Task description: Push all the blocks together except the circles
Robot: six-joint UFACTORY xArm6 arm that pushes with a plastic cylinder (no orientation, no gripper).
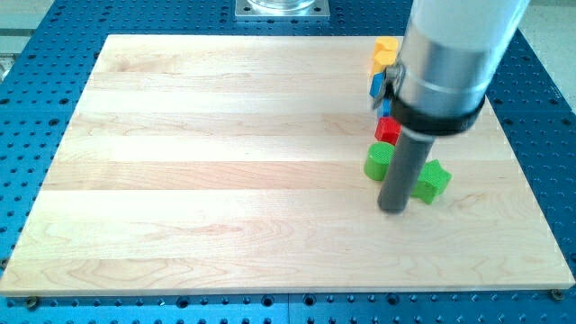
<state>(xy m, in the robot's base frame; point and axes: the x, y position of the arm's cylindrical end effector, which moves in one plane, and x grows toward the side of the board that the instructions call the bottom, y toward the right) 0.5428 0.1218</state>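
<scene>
Board (225,162): wooden, blocks all at the view's right. My tip (393,211), a bare rod holding nothing, stands between green circle (378,161) on the view's left and green block (433,181) on the right. Red block (388,130), blue block (380,85), yellow block (385,51) lie above, partly hidden. Advice: push the green block up toward the red one, skirting the circle.

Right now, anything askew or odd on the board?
Nothing stands out. Wooden board looks intact. Yellow block, blue block, red block, green cylinder and green block cluster at the view's right; my tip sits between the greens.
</scene>
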